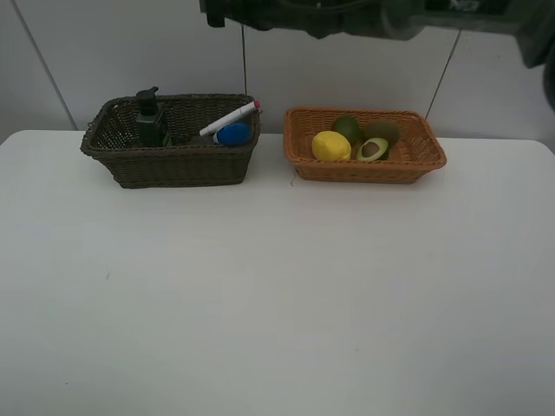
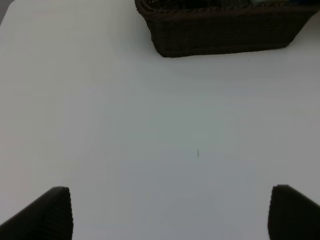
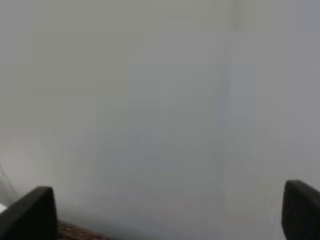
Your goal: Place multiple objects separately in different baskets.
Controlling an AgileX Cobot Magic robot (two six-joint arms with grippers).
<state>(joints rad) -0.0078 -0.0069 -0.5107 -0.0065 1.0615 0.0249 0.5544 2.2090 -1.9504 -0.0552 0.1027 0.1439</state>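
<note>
The dark brown basket (image 1: 173, 160) at the back left holds a dark green pump bottle (image 1: 151, 120), a white pink-tipped marker (image 1: 230, 119) leaning on its rim, and a blue-capped tube (image 1: 232, 133). To its right, the orange-tan basket (image 1: 364, 167) holds a yellow lemon (image 1: 330, 146), a whole green avocado (image 1: 347, 128), a halved avocado (image 1: 373, 149) and a brownish kiwi (image 1: 382, 132). My left gripper (image 2: 171, 194) is open above the bare table, short of the dark basket (image 2: 220, 30). My right gripper (image 3: 170, 190) is open and empty, facing the wall.
The white table (image 1: 277, 295) stretches in front of both baskets. A grey panelled wall (image 1: 347, 61) rises behind them. Dark arm parts (image 1: 347, 16) hang blurred along the top edge of the exterior view. A strip of dark brown weave (image 3: 75, 232) shows low in the right wrist view.
</note>
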